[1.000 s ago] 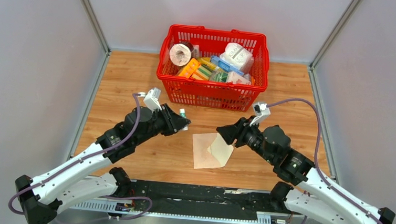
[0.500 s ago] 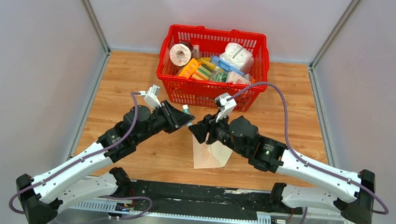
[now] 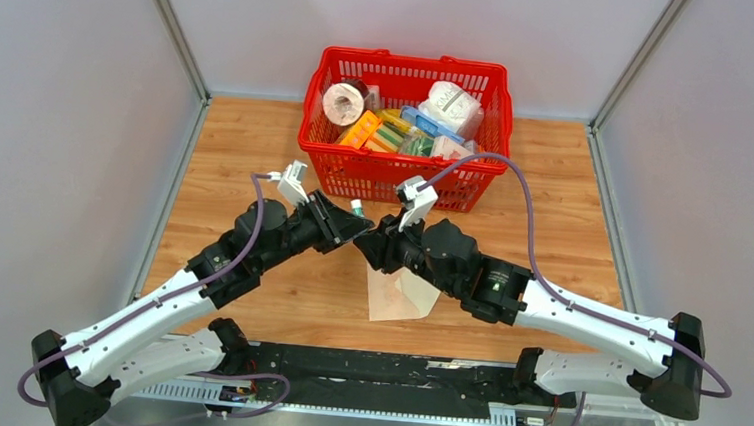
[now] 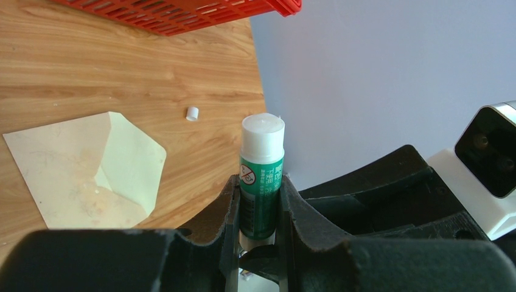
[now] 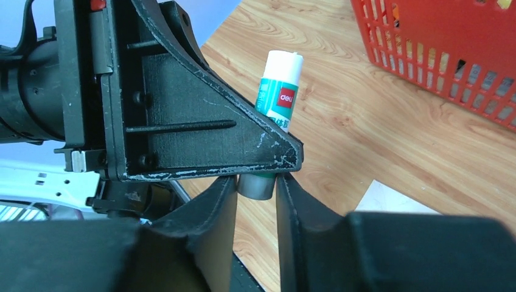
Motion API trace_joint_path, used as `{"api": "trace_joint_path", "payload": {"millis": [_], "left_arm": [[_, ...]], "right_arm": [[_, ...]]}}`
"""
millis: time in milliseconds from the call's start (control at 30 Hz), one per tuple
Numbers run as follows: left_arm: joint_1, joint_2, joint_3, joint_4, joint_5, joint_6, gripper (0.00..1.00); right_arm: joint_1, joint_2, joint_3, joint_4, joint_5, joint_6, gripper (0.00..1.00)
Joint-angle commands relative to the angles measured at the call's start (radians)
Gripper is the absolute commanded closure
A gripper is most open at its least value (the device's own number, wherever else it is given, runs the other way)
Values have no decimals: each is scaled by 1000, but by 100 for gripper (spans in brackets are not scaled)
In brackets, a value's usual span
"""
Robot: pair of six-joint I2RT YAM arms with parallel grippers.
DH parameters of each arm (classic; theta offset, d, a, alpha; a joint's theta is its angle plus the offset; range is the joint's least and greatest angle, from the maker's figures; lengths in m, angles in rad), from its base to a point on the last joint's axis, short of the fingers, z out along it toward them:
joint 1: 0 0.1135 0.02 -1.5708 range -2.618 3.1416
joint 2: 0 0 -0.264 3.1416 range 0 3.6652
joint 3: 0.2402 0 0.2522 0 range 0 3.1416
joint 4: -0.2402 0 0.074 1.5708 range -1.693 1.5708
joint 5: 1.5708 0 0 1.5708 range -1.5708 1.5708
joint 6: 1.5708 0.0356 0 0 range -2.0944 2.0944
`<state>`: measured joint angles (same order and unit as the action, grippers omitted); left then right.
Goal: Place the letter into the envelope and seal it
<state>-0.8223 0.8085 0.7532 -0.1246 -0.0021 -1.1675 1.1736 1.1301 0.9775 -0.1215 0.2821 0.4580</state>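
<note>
The right gripper has swung over to straddle the glue stick clamped in the left gripper, grip unclear, probably towards sealing.

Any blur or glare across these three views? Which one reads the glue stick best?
Top view: even light, soft shadows, no glare, but the glue stick is tiny. Left wrist: stick and envelope sharp, near fingers dark and soft. Right wrist: stick label sharpest, own fingers blurred along the bottom.
</note>
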Motion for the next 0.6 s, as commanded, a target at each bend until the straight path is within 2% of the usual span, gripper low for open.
{"api": "trace_joint_path", "payload": {"millis": [0,100,167,300,567], "left_arm": [[2,4,25,62,56,-12,100],[2,6,26,62,65,6,100],[2,8,31,51,60,18,94],[3,3,43,30,33,45,81],[2,-17,55,-1,-30,91,64]], "right_arm": [[0,8,53,33,61,-2,77],[0,8,55,23,65,7,95],[1,5,56,14,66,11,100],[11,-7,50,10,74,19,100],[18,-21,41,-1,83,31,100]]}}
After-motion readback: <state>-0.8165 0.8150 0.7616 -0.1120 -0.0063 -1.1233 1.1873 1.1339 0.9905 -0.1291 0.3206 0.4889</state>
